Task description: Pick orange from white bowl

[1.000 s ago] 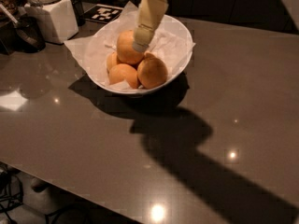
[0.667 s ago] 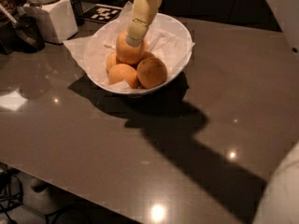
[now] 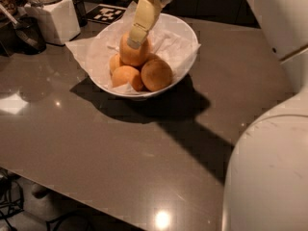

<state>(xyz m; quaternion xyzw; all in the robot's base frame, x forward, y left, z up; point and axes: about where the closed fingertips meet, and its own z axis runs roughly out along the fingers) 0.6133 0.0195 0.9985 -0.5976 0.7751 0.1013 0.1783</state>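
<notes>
Gripper point(image 3: 136, 38) nears orange point(image 3: 134, 54) in white bowl point(image 3: 188, 32) on glossy grey table point(image 3: 115, 148)

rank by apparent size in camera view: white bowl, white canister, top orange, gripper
1. white bowl
2. white canister
3. top orange and the gripper above it: too alike to rank

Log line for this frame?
gripper: above orange | orange: in white bowl | lift: not yet

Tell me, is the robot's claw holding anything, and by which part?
Hard to tell. The pale gripper is at the top of the highest round orange fruit in the glossy white paper-lined bowl, but whether it has a real grip cannot be confirmed.
</notes>
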